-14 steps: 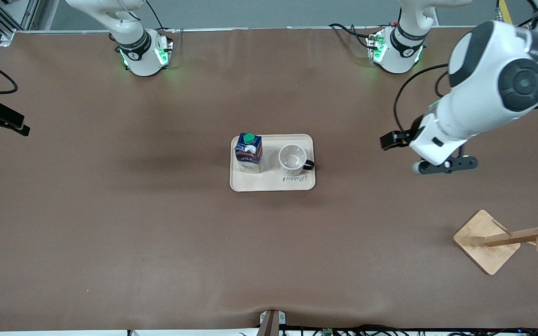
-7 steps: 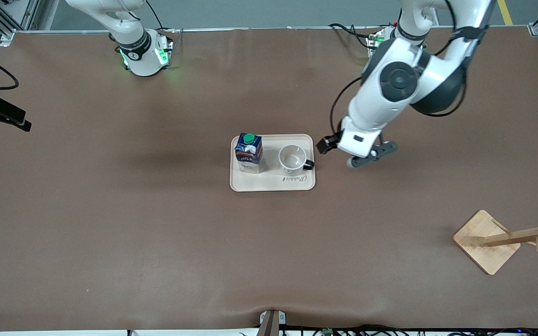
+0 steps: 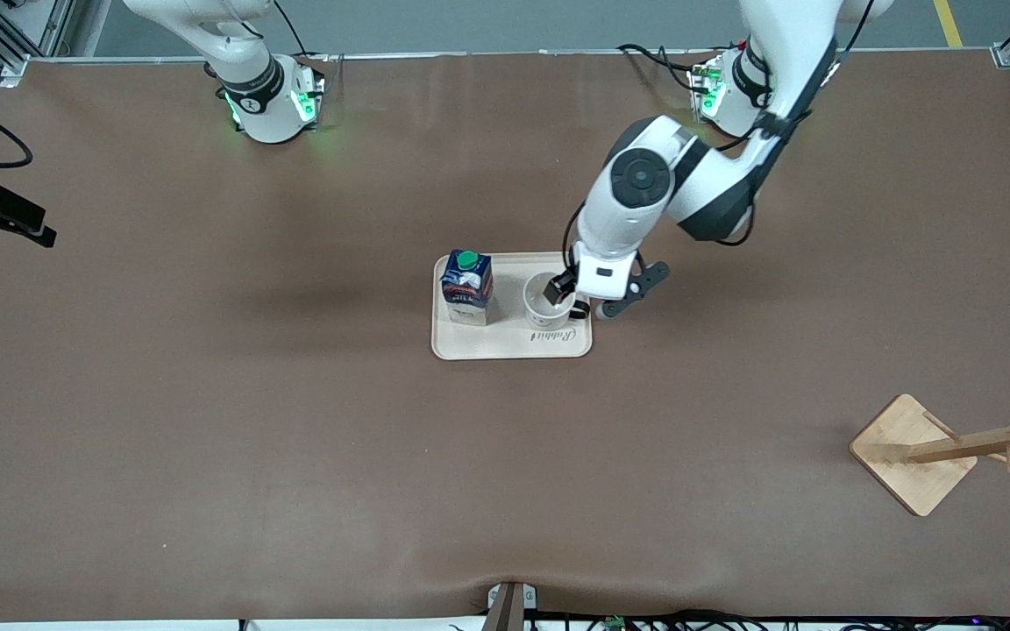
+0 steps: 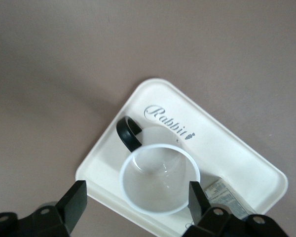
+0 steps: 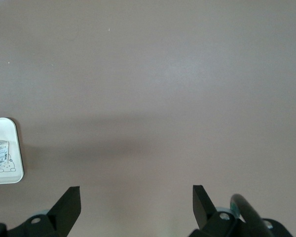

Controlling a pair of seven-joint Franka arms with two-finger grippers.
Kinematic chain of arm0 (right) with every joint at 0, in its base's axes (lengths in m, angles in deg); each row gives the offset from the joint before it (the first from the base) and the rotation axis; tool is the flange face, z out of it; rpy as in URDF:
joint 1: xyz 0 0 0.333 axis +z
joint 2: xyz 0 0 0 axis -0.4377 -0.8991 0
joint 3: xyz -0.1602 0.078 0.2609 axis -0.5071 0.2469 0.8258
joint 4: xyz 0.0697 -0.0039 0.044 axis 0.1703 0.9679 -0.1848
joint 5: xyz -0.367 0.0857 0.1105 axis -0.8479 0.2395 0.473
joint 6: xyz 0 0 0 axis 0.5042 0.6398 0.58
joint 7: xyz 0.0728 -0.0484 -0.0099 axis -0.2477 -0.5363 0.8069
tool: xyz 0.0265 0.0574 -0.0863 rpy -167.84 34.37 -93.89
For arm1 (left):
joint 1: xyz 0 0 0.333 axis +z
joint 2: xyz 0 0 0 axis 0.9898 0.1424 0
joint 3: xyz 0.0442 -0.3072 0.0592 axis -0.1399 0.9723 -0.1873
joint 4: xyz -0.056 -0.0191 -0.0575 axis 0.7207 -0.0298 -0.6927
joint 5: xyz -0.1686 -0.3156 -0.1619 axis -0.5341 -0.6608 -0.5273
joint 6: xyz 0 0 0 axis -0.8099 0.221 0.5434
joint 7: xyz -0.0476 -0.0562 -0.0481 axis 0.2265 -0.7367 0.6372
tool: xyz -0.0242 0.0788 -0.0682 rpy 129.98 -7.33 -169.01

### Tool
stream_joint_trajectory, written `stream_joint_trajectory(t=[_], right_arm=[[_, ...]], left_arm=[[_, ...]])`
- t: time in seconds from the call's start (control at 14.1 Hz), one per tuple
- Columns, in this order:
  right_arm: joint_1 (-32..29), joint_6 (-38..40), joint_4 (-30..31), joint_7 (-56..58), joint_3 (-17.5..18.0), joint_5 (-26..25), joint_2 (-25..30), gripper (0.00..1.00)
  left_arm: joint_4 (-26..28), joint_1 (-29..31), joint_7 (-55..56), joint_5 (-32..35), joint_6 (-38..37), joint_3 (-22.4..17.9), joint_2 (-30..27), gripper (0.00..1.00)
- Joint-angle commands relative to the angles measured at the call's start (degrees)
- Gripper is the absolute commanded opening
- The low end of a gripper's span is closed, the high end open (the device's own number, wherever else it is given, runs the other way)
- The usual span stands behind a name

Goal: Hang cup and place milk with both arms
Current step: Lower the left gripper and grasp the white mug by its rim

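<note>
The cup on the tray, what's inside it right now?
Nothing shows inside the cup: its white bottom is bare. The open left pincer hangs over it, one finger over the opening, the other outside the rim. The tray under the cup is covered there.

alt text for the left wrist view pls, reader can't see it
Looking down from the left gripper, whose open black fingers hang over a white cup with a black loop handle. The cup stands upright and empty on a cream tray printed "Rabbit", which lies on a brown table. A corner of the milk carton shows beside the cup.
</note>
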Motion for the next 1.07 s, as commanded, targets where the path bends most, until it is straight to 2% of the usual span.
stream_joint_trajectory(t=[0.0, 0.21, 0.43, 0.5, 0.57, 0.64, 1.0], right_arm=[[-1.3, -0.4, -1.0, 0.5, 0.7, 0.0, -0.5, 1.0], [-1.5, -0.9, -1.0, 0.4, 0.6, 0.0, -1.3, 1.0], [-1.5, -2.0, -1.1, 0.6, 0.6, -0.1, -1.6, 1.0], [-1.4, -2.0, -1.1, 0.5, 0.6, -0.5, -1.6, 1.0], [-1.4, -2.0, -1.7, 0.6, 0.6, -0.6, -1.6, 1.0], [-1.3, -2.0, -2.0, 0.5, 0.6, -0.6, -1.6, 1.0], [-1.3, -1.9, -1.9, 0.0, 0.7, -0.1, -2.4, 1.0]], left_arm=[[-0.7, -2.5, 7.4, 3.3, 3.2, -0.3, 3.7, 0.85], [-0.6, -2.6, 10.2, 5.8, 4.3, -0.3, 6.8, 0.78], [-1.2, -2.6, 13.6, 6.5, 4.7, -0.3, 8.6, 0.67], [-1.2, -2.6, 13.9, 6.5, 5.4, -0.3, 8.8, 0.54], [-1.3, -2.6, 13.9, 6.5, 5.6, -0.2, 9.3, 0.3], [-1.7, -2.6, 13.9, 6.5, 5.6, -0.3, 9.4, 0.01], [-1.7, -1.9, 15.2, 6.5, 5.1, -0.3, 8.7, 0.0]])
